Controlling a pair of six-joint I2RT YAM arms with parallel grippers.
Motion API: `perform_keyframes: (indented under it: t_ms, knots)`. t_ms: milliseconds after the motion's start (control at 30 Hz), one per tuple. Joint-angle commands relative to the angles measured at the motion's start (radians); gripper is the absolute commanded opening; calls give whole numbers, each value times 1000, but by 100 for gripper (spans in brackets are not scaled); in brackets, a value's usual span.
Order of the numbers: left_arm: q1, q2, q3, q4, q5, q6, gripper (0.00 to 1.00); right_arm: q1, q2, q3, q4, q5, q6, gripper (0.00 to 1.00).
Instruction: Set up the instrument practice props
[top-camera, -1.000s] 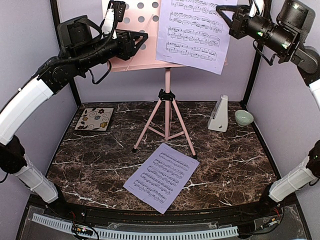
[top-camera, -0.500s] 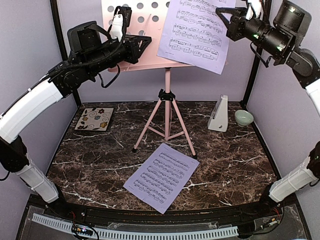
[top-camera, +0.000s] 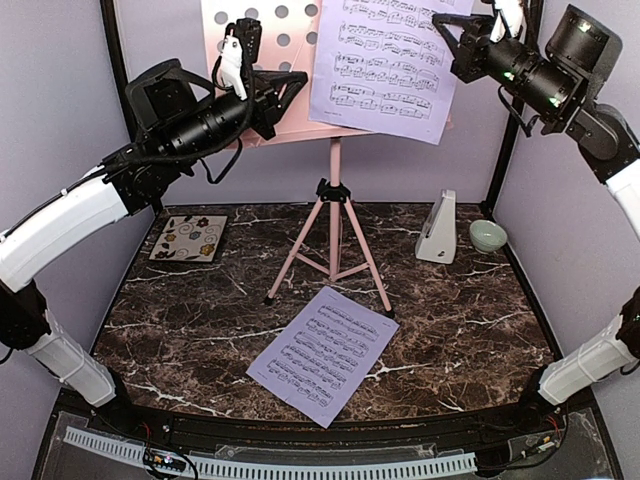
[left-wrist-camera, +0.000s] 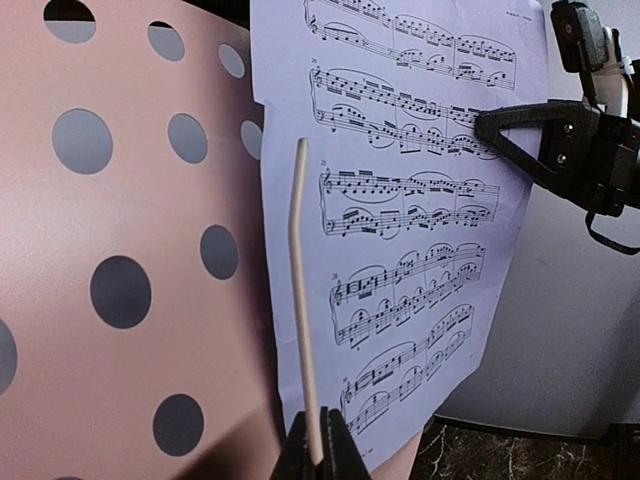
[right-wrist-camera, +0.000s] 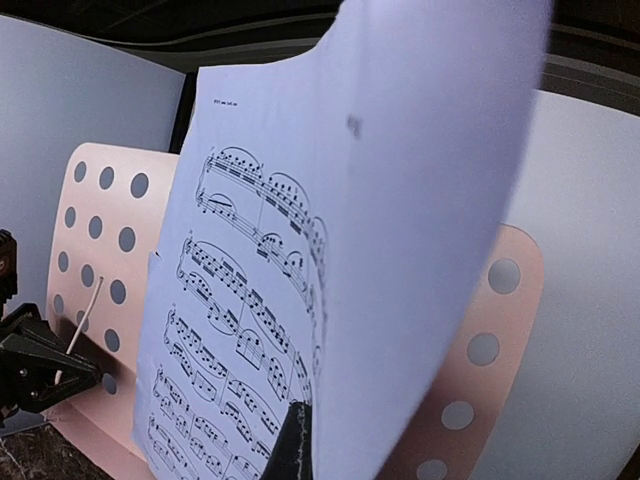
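Observation:
The pink perforated music stand rises on tripod legs at the back middle of the table. My left gripper is up at the stand's desk, shut on a thin cream rod that stands up from the jaws. My right gripper is shut on the right edge of a lavender sheet-music page, which lies against the desk and curls toward the camera. A second page lies flat on the table in front of the legs. To the right of the stand is the white metronome.
A floral square tile lies at the back left and a small pale green bowl sits beside the metronome. Purple walls close in the back and both sides. The tripod legs spread across the marble tabletop.
The left jaws have closed onto the thin cream rod at the stand's desk. The right gripper and its page have shifted only slightly.

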Motion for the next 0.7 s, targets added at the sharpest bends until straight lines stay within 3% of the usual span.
perform_keyframes:
  t_ms: [0,300,667]
  knots:
    - [-4,-32,-6,89,122,66,0,-5,19,11,103,-46,-29,0]
    - [1,-25,-19,116,150,62,0,-24,82,41,183,-173,-44,0]
    - [37,-41,-56,159,210,35,0,-65,125,25,321,-321,103,0]
